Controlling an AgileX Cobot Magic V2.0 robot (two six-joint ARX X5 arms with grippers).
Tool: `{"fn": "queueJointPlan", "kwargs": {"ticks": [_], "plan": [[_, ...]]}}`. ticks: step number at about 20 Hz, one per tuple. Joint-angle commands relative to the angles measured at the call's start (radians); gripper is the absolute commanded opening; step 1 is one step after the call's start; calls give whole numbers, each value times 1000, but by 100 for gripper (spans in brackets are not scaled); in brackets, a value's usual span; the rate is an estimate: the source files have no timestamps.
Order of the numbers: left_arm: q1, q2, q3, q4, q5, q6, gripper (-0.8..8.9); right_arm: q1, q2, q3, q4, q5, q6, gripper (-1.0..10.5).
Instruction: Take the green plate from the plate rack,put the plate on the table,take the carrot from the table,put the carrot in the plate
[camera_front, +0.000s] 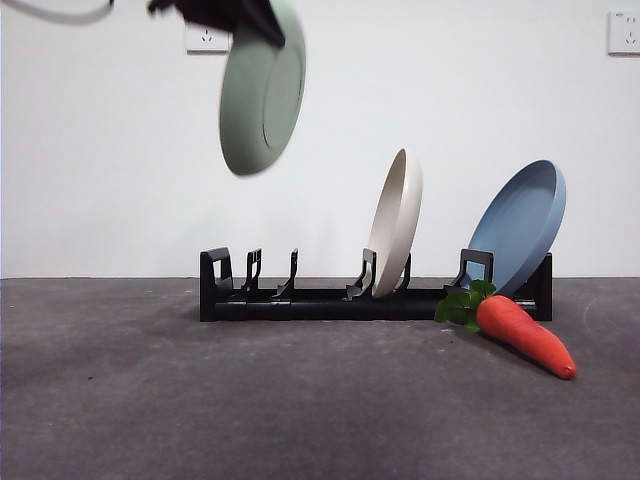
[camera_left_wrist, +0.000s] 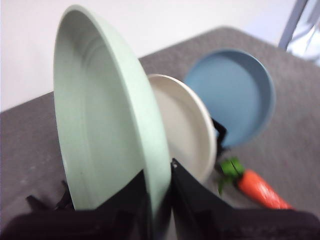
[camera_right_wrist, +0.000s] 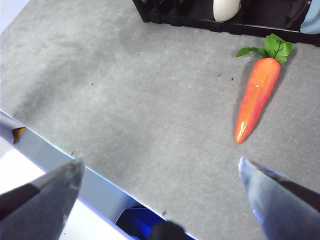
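Observation:
The green plate (camera_front: 260, 95) hangs high in the air above the left end of the plate rack (camera_front: 300, 298), tilted on edge. My left gripper (camera_left_wrist: 159, 192) is shut on the green plate (camera_left_wrist: 100, 120) at its rim, a black jaw on each side. On the table (camera_front: 200, 400) in front of the rack's right end lies the carrot (camera_front: 520, 335), leaves toward the rack. My right gripper (camera_right_wrist: 160, 185) is open above the table's near edge, with the carrot (camera_right_wrist: 257, 97) lying ahead of it.
A cream-white plate (camera_front: 396, 225) stands in the rack's middle slots and a blue plate (camera_front: 520, 225) leans at its right end. The rack's left slots hold nothing. Wall sockets (camera_front: 624, 32) sit on the white back wall.

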Motion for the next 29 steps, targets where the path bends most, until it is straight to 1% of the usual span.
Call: {"fn": "queueJointPlan", "kwargs": {"ticks": [1, 2, 3, 4, 6, 9, 10, 13, 15, 17, 21, 23, 24, 25, 26, 27, 29], "plan": [[-105, -67, -3, -126, -132, 203, -6, 2, 3, 3, 7, 2, 4, 598], [-167, -82, -4, -184, -233, 259, -6, 2, 3, 3, 7, 2, 4, 598], [-220, -84, -4, -234, -314, 290, -6, 2, 3, 3, 8, 2, 4, 598], [-272, -83, -5, -293, -369, 303, -5, 2, 3, 3, 10, 2, 7, 598], [-347, -71, -27, -357, -409, 302, -5, 2, 3, 3, 11, 2, 7, 598], [-452, -45, -130, -323, -514, 303, -5, 2, 3, 3, 13, 2, 7, 598], [-467, -40, -171, -298, -529, 303, -5, 2, 3, 3, 13, 2, 7, 598], [-504, 12, -312, -168, -530, 362, -6, 2, 3, 3, 13, 2, 14, 598], [-518, 75, -371, -93, -533, 410, -6, 2, 3, 3, 13, 2, 14, 598], [-529, 156, -393, -42, -551, 433, -6, 2, 3, 3, 13, 2, 14, 598], [-531, 300, -393, 48, -579, 455, -6, 2, 3, 3, 13, 2, 14, 598], [-531, 338, -393, 51, -574, 448, -7, 2, 4, 3, 13, 3, 14, 598], [-531, 346, -393, 43, -555, 443, -1, 2, 8, 3, 14, 2, 14, 598], [-530, 346, -393, 28, -507, 423, 2, 2, 16, 3, 14, 5, 14, 598], [-530, 346, -393, 18, -467, 404, 23, 2, 26, 3, 14, 6, 14, 598], [-530, 345, -392, 13, -443, 375, 84, 2, 36, 3, 14, 12, 14, 598], [-531, 345, -392, -1, -419, 321, 225, 2, 69, 3, 20, 61, 14, 598]]}}
